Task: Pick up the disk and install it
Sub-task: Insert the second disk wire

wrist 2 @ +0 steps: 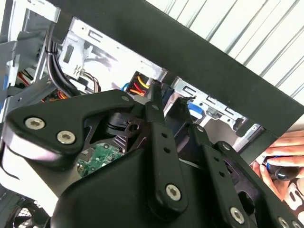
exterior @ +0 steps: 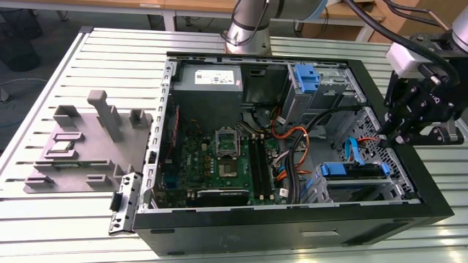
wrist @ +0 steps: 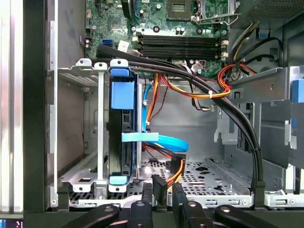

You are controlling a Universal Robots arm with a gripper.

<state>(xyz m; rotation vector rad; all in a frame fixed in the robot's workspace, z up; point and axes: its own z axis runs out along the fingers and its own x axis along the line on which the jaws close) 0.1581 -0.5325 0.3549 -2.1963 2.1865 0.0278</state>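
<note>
Pincer (wrist: 165, 187) fingers look pressed nearly together in the first wrist view, with a slim gap and nothing between them, though their tips are partly cut off, so I read it as closed and empty rather than certain. In the exterior view it hangs above the case's rim on the exterior view's right, clear of the open computer case (exterior: 292, 230) that lies on the slatted counter (exterior: 109, 49).

The disk (wrist: 122, 137) sits on edge in the metal drive cage (wrist: 80, 171) at the corner of the case nearest the pincer. Blue side rails (wrist: 122, 95) cap its two ends. A flat blue cable (wrist: 161, 140) crosses just beside it; whether it is plugged in cannot be told.

As a judgement, the disk will handle as a dense, stiff block, heavy for its size, with smooth metal faces that could slip under a light pinch. It is sensitive to knocks, and any exposed circuit board should be kept away from the pads. The safest hold looks to be across the two broad flat faces near the free end, or on the blue rails, which are plastic and may flex. The nearby bundle of black, orange and red wires (wrist: 204, 90) could snag.
</note>
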